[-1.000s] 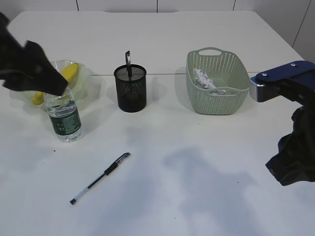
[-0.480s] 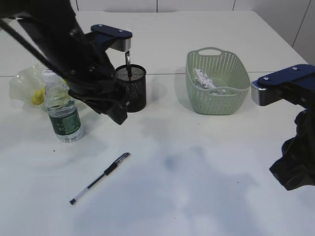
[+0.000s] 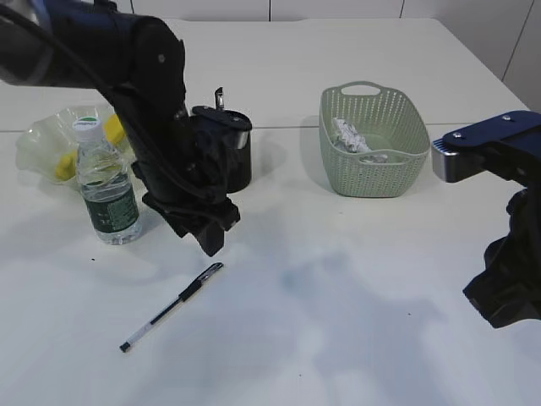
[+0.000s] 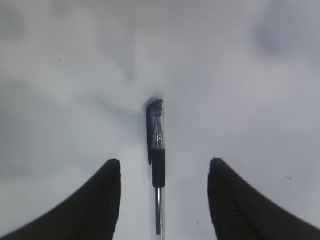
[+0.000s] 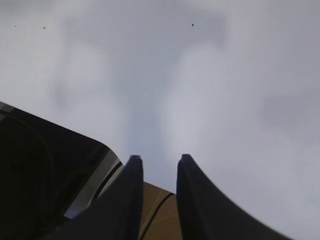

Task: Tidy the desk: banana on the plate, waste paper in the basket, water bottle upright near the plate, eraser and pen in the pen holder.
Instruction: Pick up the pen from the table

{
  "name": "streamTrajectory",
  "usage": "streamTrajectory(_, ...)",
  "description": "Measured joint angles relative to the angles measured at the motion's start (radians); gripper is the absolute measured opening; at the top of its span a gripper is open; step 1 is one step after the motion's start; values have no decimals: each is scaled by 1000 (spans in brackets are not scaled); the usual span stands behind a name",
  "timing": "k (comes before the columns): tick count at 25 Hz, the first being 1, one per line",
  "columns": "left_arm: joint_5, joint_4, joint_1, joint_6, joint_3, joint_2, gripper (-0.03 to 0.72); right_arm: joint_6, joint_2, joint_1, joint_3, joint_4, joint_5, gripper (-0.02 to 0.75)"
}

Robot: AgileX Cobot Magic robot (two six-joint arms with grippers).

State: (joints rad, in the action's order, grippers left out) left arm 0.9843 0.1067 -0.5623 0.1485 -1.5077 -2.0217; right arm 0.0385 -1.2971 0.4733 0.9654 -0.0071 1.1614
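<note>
While the left arm (image 3: 127,93) crowds the middle of the desk, the white table (image 3: 355,321) is mostly sorted already. Landmark: the black mesh pen holder (image 3: 238,161), half hidden behind that arm, with something dark sticking up from it, can't tell what. Green basket (image 3: 372,144) sits well right of the holder, crumpled waste paper (image 3: 348,135) inside, so that item looks done. Left of the holder is the clear plate (image 3: 38,144) with the banana (image 3: 63,167) on it, mostly hidden by the bottle. Water bottle (image 3: 106,190) stands upright left-front of the holder, just beside the plate, looks placed as the task wants. Right gripper (image 5: 156,192) hangs at the far right, well off from the holder, fingers narrowly apart, nothing between them; likely parked out of the way. Left gripper (image 4: 162,200) is in front of the holder, pointed down, claw apart and empty, straddling the pen (image 3: 172,306), one finger each side of the barrel in the wrist view, lined up for a pinch. Pen lies flat on the table front-left of the holder, cap end nearest it. Contact with the table can't be judged. Eraser not visible. Pen pickup is probably the step in hand.
</note>
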Motion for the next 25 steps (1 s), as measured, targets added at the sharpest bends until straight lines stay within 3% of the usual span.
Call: streamTrajectory(25, -95, 14, 0, -15, -5, -148, 392, 0, 0, 0, 0, 0, 0, 179)
